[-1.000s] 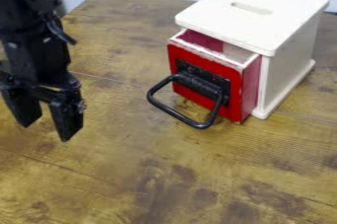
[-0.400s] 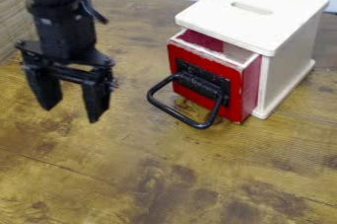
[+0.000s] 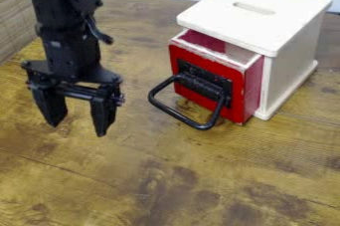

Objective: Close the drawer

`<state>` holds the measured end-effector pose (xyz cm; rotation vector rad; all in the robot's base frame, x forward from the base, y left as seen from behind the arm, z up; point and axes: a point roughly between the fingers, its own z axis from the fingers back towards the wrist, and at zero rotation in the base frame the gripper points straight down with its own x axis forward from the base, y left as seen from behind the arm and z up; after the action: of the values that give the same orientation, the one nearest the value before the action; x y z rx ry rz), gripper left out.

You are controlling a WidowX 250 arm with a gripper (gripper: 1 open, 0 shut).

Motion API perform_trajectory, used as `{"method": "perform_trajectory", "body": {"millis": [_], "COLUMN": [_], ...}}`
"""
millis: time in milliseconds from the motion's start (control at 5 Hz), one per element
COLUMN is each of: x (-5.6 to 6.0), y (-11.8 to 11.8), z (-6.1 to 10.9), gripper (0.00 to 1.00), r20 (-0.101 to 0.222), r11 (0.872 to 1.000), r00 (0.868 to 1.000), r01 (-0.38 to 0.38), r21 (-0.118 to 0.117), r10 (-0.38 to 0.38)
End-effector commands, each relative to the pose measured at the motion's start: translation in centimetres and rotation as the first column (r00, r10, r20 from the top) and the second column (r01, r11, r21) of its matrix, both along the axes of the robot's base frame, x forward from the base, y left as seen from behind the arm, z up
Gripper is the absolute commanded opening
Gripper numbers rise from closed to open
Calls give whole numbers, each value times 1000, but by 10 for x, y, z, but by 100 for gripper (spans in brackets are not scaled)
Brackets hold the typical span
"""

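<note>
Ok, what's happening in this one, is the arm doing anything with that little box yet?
Not yet. A black gripper hangs over the wooden table with its fingers spread and nothing between them, off to the left of the cream-white box. The red drawer is pulled partway out of the box, its black loop handle pointing toward the gripper. There is a clear gap between gripper and handle, so nothing is being touched and the drawer is not closed.
</note>
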<state>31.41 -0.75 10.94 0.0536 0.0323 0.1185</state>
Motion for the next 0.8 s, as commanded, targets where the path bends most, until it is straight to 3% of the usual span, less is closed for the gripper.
{"method": "perform_trajectory", "body": {"millis": [0,200,400,600], "x": [4,6,3,1], "y": [-5,-18,-3,-5], "z": [12,12,17,17], "gripper": [100,100,100,100], "r20": [35,22,25,5], "r11": [999,997,993,991], "r00": [999,997,993,991], "r01": [41,71,116,131], "r21": [11,10,6,1], "r10": [-41,-72,-116,-131]}}
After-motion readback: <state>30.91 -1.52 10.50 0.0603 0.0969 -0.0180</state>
